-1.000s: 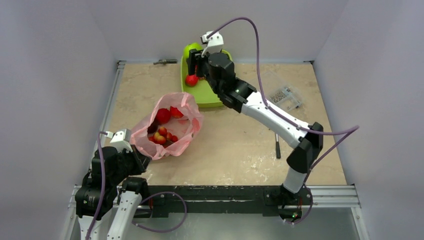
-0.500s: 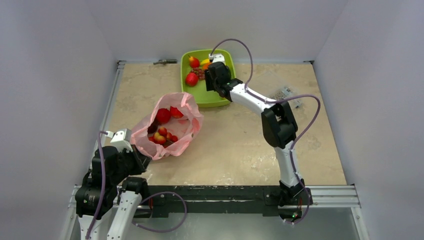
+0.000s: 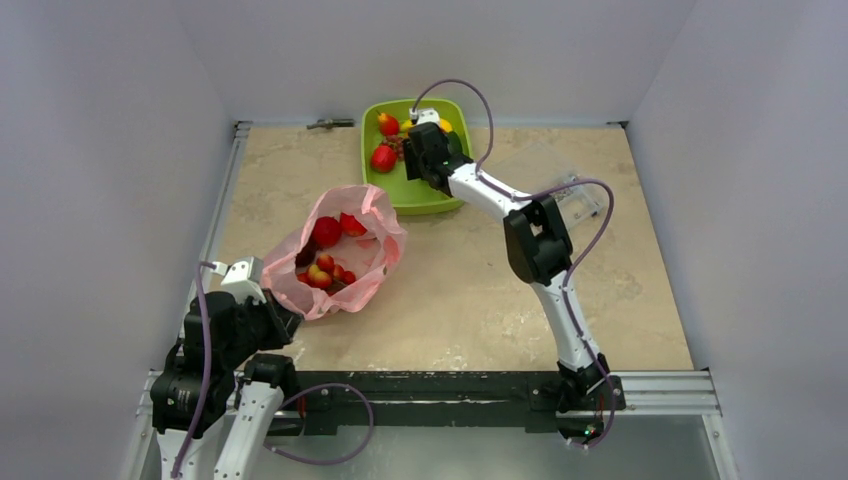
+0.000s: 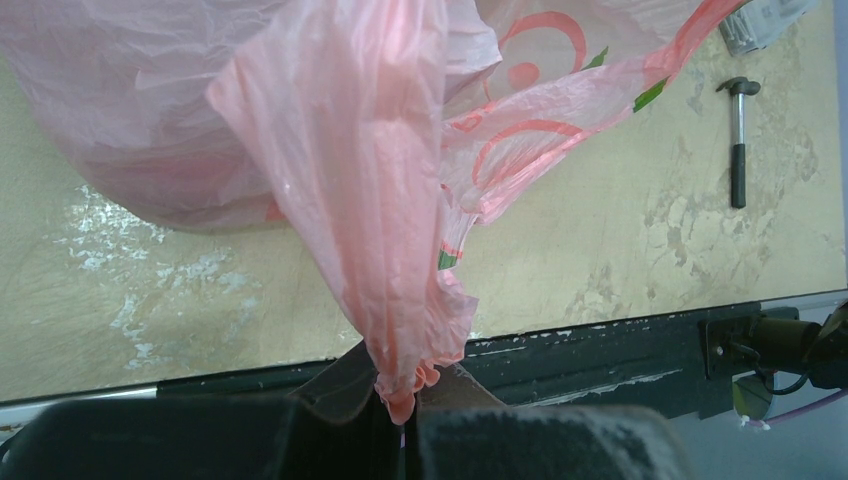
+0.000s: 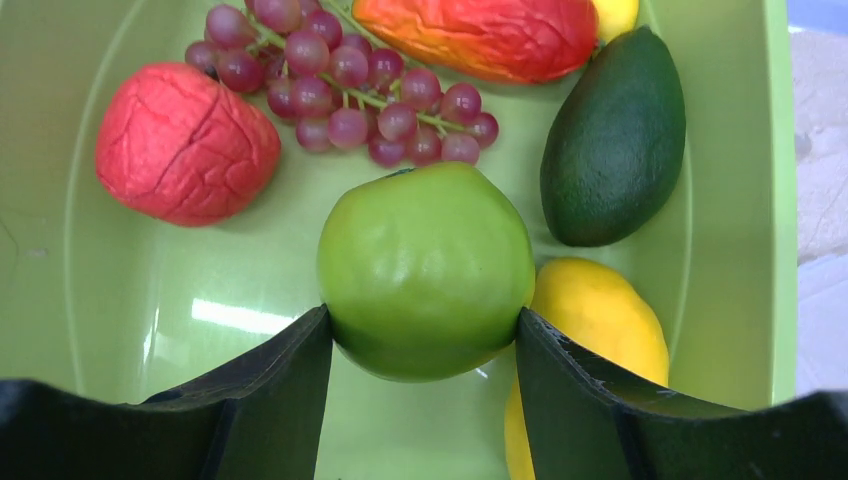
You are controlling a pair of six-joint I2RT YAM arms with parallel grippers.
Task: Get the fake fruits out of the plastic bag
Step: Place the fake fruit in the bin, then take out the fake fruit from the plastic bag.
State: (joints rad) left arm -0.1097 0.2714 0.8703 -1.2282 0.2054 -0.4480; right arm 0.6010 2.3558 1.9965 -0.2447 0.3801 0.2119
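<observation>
**Green apple clamped over the tray, bag pinched at the near edge**

The right gripper (image 5: 422,318) reaches over the lime-green tray (image 5: 120,300) at the far side of the tabletop (image 3: 470,290). Its two dark fingers (image 5: 290,380) press against opposite sides of the green apple (image 5: 425,265), so the apple sits squeezed between them, low inside the tray. Whether the apple touches the tray floor cannot be told.

Other pieces lie around it in the tray. A red grape bunch (image 5: 340,80) is just beyond the apple and a crinkled red fruit (image 5: 185,145) lies to its left. A dark green avocado (image 5: 612,140) is on the right, and a yellow fruit (image 5: 595,320) lies just beside the apple, near the right finger.

The left gripper (image 4: 400,400) is pressed together on a gathered fold of the plastic bag (image 4: 350,200), with the pink film bunched and rising from between its tips. From above, the bag lies on the tabletop's left half, between the left arm and the tray, with its mouth open upward. Several red fruits (image 3: 325,232) show inside it, clustered together.

A small hammer (image 4: 738,140) lies on the tabletop well apart from the bag, toward the right arm's base.
</observation>
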